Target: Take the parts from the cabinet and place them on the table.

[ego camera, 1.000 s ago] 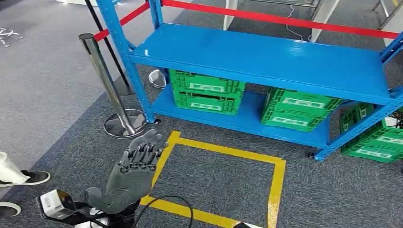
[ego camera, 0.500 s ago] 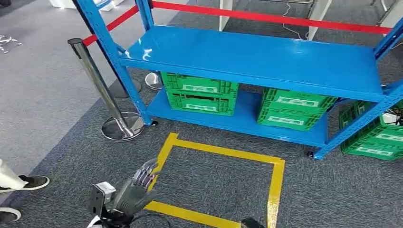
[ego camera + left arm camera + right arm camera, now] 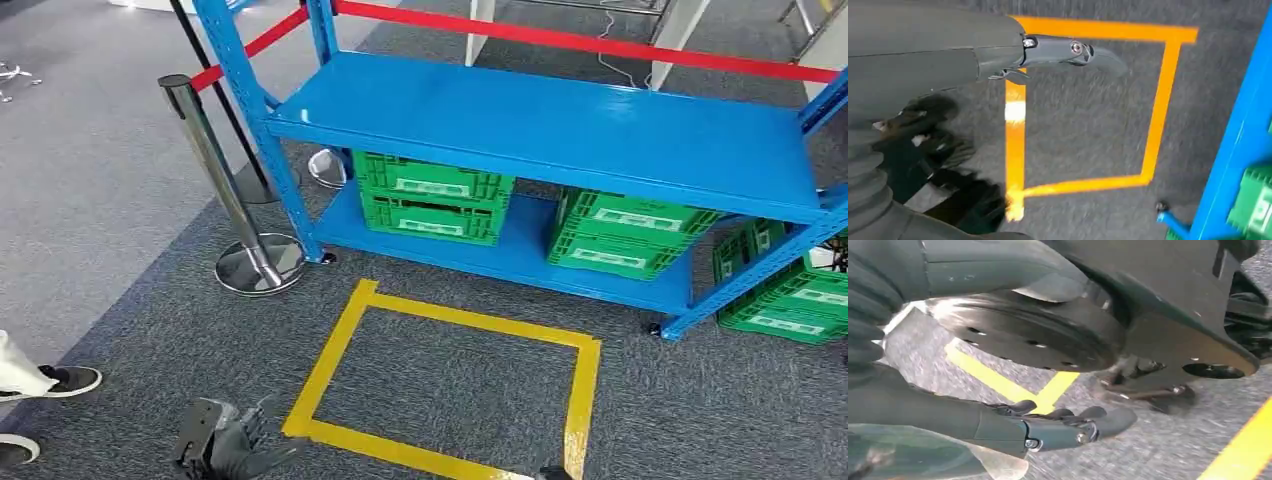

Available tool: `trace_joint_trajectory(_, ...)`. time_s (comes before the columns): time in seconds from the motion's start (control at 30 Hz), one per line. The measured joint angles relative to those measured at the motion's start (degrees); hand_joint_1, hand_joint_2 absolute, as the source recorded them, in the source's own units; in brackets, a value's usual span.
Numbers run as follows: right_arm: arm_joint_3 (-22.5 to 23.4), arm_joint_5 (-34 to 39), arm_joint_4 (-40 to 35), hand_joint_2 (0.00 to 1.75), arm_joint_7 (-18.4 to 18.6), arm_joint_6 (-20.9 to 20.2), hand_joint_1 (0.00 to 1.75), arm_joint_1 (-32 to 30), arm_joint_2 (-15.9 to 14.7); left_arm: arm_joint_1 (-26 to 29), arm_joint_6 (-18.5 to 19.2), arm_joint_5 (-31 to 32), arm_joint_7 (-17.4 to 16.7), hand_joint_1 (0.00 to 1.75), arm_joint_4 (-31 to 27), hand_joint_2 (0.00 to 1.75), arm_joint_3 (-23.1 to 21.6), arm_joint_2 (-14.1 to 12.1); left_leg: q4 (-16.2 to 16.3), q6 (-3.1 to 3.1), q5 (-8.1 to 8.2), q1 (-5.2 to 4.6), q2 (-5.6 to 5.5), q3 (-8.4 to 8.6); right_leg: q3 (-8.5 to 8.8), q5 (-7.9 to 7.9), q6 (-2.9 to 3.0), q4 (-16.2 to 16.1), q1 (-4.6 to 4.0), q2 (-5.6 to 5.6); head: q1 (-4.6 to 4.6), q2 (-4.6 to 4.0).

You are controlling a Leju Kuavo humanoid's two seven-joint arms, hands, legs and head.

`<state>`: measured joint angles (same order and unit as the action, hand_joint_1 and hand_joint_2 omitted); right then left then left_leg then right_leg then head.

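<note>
Low at the near edge of the head view, the robot's left hand (image 3: 232, 447) hangs over dark grey carpet (image 3: 150, 330), holding nothing; its wrist view shows a finger stretched straight out, with the other fingers (image 3: 943, 150) mostly hidden behind it. Its right hand (image 3: 1048, 427) appears in the right wrist view, fingers extended side by side above the carpet and empty, with nothing between them. Just ahead of the left hand, a square of yellow tape (image 3: 340, 340) is marked on the floor, its near left corner almost under the fingers. At the far left edge, a person's dark shoes (image 3: 68, 380) and pale trouser leg stand on the carpet. Beyond the square's left side, a chrome stanchion post (image 3: 215, 170) rises from a round base, carrying a red belt (image 3: 270, 38) toward the shelving. Behind the square stands the blue cabinet (image 3: 560, 120), an open metal rack; its upper shelf is bare blue sheet. On its lower shelf sit two stacks of green crates (image 3: 432, 195), one left and one right, and whether parts lie inside them cannot be told. More green crates (image 3: 790, 290) rest on the floor just beside the rack's right post. Farther back, a red barrier rail (image 3: 600, 45) crosses behind the rack.
</note>
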<state>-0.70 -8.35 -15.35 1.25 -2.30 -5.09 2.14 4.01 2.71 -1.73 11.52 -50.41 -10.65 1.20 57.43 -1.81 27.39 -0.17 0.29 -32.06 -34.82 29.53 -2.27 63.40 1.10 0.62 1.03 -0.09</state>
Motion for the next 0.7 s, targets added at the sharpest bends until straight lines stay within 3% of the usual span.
trace_joint_trajectory(0.03, 0.2, 0.7, 0.4, 1.75, -0.2, 0.1, 0.0, -0.5, -0.2, -0.7, -0.3, 0.2, -0.8, 0.0, 0.6, 0.0, 0.8, -0.1, 0.3, 0.37, 0.25, 0.0, -0.04, 0.07, 2.17, -0.47, 0.16, -4.5, 0.0, 0.09, 0.07, 0.0)
trace_joint_trajectory(0.07, 0.3, 1.4, 0.7, 0.0, -0.4, 0.1, 0.0, -0.8, -0.2, -1.1, -0.6, 0.4, -1.7, 0.0, 1.5, 0.0, 1.6, -0.2, 0.6, 0.76, 0.49, -0.44, -0.04, -0.09, 2.83, 0.32, 0.35, -5.3, -0.33, 0.08, 0.11, 0.0)
trace_joint_trajectory(0.1, 0.4, 2.3, 0.7, 0.0, -0.7, 0.2, 0.0, -1.1, -0.2, -1.3, -0.8, 0.6, -2.9, 0.0, 2.8, 0.0, 2.5, -0.5, 0.6, 1.07, 0.54, -0.26, 0.02, -0.09, 3.26, 0.06, 0.86, -5.2, -0.29, -0.15, -0.09, 0.0)
trace_joint_trajectory(0.17, 0.4, 3.7, 0.5, 0.0, -0.9, 0.4, 0.0, -1.6, -0.2, -1.0, -1.3, 0.9, -4.8, 0.0, 6.0, 0.0, 4.2, -0.7, 0.4, 1.41, 0.46, -0.06, 0.23, 0.31, 3.36, 0.09, 1.3, -5.2, -0.61, -0.42, -0.04, 0.0)
trace_joint_trajectory(0.23, 0.4, 4.6, -0.4, 0.0, -0.9, 0.6, 0.0, -1.8, -0.3, 0.3, -1.6, 1.0, -6.4, 0.0, 9.4, 0.0, 5.2, -1.0, 1.3, 2.13, 1.62, 0.01, 0.03, 0.4, 4.01, -0.07, 1.83, -5.7, -0.11, -0.08, -0.09, 0.0)
trace_joint_trajectory(0.27, 0.4, 4.9, -1.2, 0.0, -0.8, 1.0, 0.0, -1.9, -0.3, 1.1, -1.7, 1.0, -7.0, 0.0, 11.4, 0.0, 5.7, -1.0, 3.9, 2.49, 3.31, 0.06, -0.01, -0.73, 4.19, 0.12, 2.18, -5.8, -0.07, 0.08, -0.57, 0.0)
trace_joint_trajectory(0.33, 0.4, 5.6, -2.8, 0.0, -0.7, 1.4, 0.0, -1.9, -0.5, 3.0, -2.0, 1.1, -7.8, 0.0, 14.9, 0.0, 6.2, -0.9, 13.3, 2.96, 7.74, 0.41, -0.01, -5.19, 4.28, 0.32, 2.49, -5.7, -0.11, 0.38, -0.57, 0.0)
trace_joint_trajectory(0.37, 0.4, 5.8, -3.5, 0.0, -0.8, 1.5, 0.0, -1.9, -0.5, 4.0, -2.0, 1.1, -8.1, 0.0, 16.3, 0.0, 6.3, -0.9, 16.8, 3.09, 8.88, 0.46, -0.01, -6.99, 4.28, 0.39, 2.52, -5.7, -0.12, 0.4, -0.55, 0.0)
trace_joint_trajectory(0.4, 0.4, 5.8, -4.7, 0.0, -0.8, 1.6, 0.0, -1.6, -0.7, 5.2, -2.1, 1.1, -8.4, 0.0, 18.1, 0.0, 6.5, -1.0, 18.4, 3.14, 8.62, 0.56, -0.01, -7.91, 4.35, 0.46, 2.53, -5.7, -0.11, 0.4, -0.59, 0.0)
trace_joint_trajectory(0.43, 0.4, 5.9, -5.6, 0.0, -0.8, 1.8, 0.0, -1.3, -1.0, 6.0, -2.2, 1.1, -8.6, 0.0, 19.6, 0.0, 6.7, -1.0, 17.3, 3.16, 7.3, 0.69, -0.01, -7.51, 4.45, 0.53, 2.52, -5.7, -0.1, 0.36, -0.59, 0.0)
trace_joint_trajectory(0.53, 0.5, 6.6, -9.3, 0.0, -1.0, 2.0, 0.0, 0.7, -1.3, 8.3, -2.4, 1.3, -9.1, 0.0, 24.5, 0.0, 7.4, -1.0, 3.5, 2.7, -0.36, 0.84, 0.04, -1.28, 5.23, 1.01, 2.1, -5.8, -0.09, 0.24, -0.61, 0.0)
trace_joint_trajectory(0.57, 0.5, 6.7, -10.5, 0.0, -1.0, 2.0, 0.0, 1.4, -1.3, 8.8, -2.4, 1.3, -9.4, 0.0, 26.3, 0.0, 7.5, -1.1, 1.5, 2.56, 0.57, 0.51, 0.05, -0.12, 4.66, 1.34, 1.61, -5.7, -0.44, 0.23, -0.61, 0.0)
trace_joint_trajectory(0.7, 0.5, 7.9, -11.7, 0.0, -1.2, 2.1, 0.0, 1.5, -1.4, 9.7, -2.7, 1.7, -10.8, 0.0, 28.8, 0.0, 8.6, -1.2, 0.8, 1.22, 0.64, 0.29, -0.35, 0.14, 5.24, 1.53, 0.04, -6.4, -0.23, 0.78, -0.41, 0.0)
